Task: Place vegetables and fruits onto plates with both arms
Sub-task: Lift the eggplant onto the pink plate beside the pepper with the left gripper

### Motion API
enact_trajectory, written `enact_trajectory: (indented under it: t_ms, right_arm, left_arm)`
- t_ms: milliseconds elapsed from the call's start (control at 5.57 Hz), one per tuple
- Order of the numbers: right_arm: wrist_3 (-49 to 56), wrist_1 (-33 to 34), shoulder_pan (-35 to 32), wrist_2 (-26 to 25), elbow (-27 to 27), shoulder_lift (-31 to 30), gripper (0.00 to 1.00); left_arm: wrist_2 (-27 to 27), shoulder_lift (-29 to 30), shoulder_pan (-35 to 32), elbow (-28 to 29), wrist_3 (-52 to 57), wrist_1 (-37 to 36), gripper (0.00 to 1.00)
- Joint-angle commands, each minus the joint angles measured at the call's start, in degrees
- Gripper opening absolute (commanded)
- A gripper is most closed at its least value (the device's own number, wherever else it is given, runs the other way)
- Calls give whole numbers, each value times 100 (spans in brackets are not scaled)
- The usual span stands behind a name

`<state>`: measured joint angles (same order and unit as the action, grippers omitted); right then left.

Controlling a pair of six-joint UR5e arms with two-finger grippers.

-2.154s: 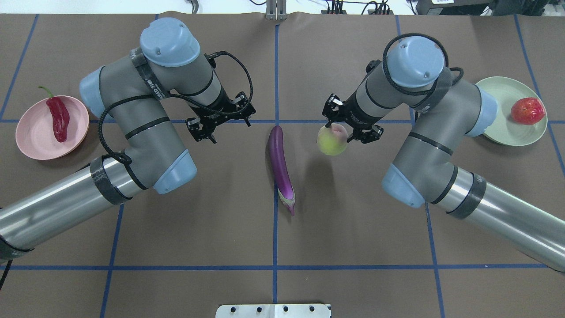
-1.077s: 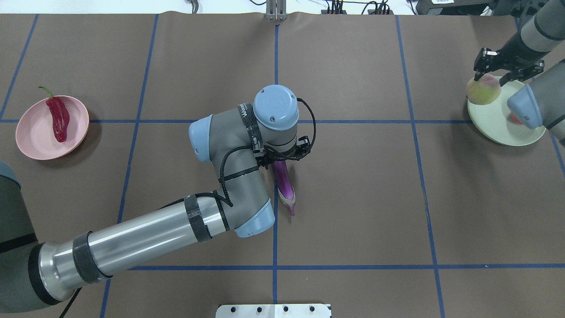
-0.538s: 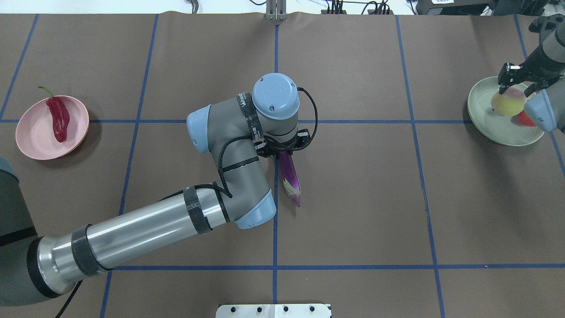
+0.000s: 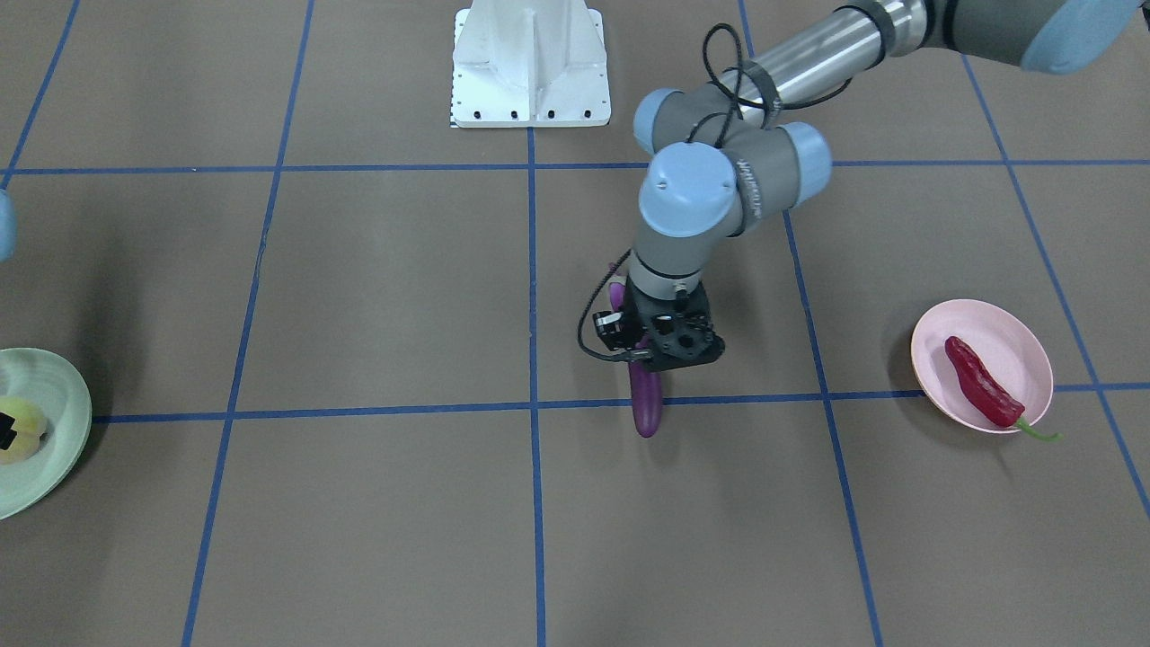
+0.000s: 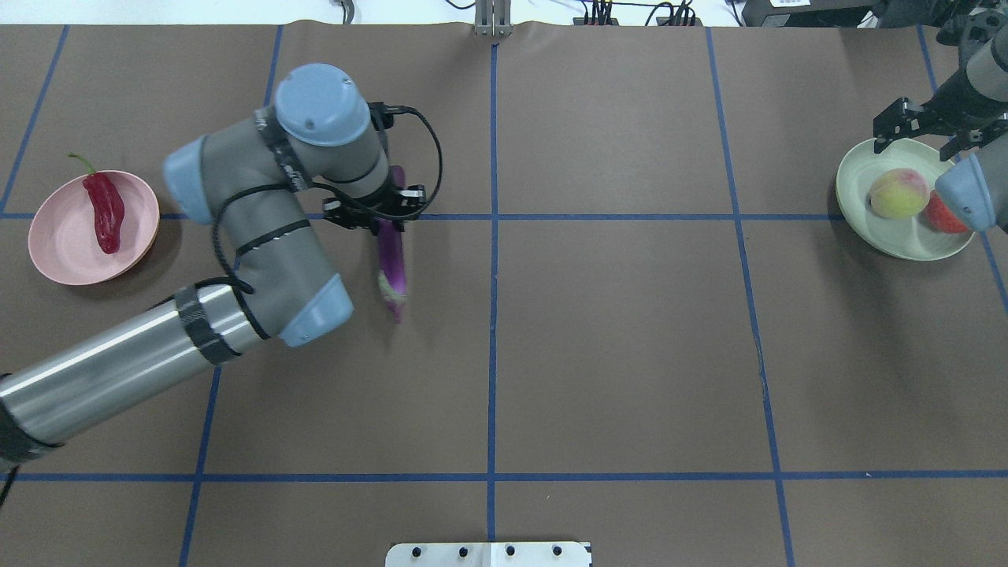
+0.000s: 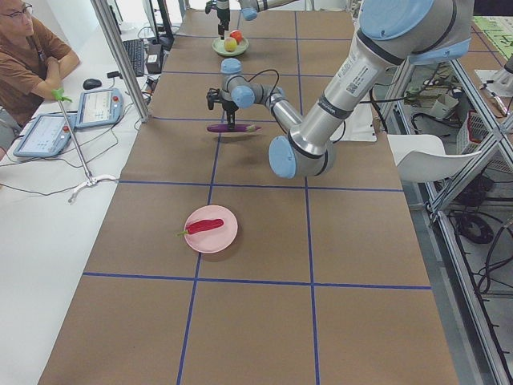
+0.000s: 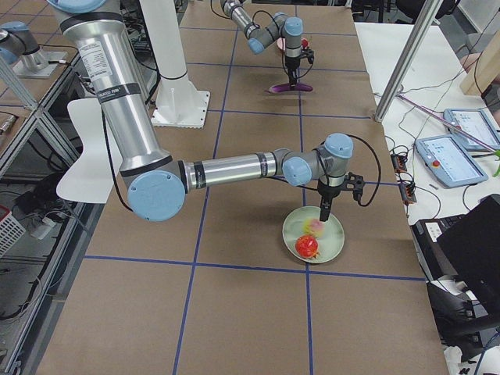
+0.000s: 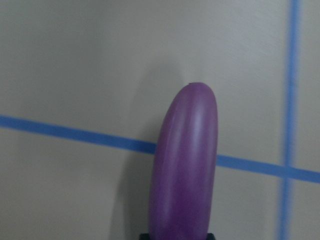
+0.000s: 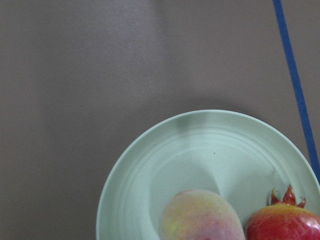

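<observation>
Left claw (image 5: 376,218) clamps the eggplant (image 5: 391,268); glossy skin might slip before the pink plate (image 5: 63,252); right claw (image 5: 921,140) hangs open, empty.

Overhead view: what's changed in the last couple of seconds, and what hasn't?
The left gripper took hold of the eggplant and carried it from the table's centre line leftward, toward the pink plate. The right gripper brought the peach to the green plate, let it go beside the pomegranate and is open. The chili and both plates stayed put.
</observation>
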<state>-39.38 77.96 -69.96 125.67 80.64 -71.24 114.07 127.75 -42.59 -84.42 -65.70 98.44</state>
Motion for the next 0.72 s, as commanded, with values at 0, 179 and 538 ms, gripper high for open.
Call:
enact_trajectory:
  t_ms: [0, 179, 538]
  right_arm:
    - [-43, -1, 0, 352, 363, -4, 100]
    - [-52, -1, 9, 457, 417, 13, 100]
    - [-52, -1, 18, 545, 452, 14, 100]
  left_arm:
    - [535, -1509, -1227, -453, 1544, -1, 0]
    - [660, -1916, -1695, -453, 2213, -1, 0]
    - [879, -2357, -2217, -462, 2700, -1, 0]
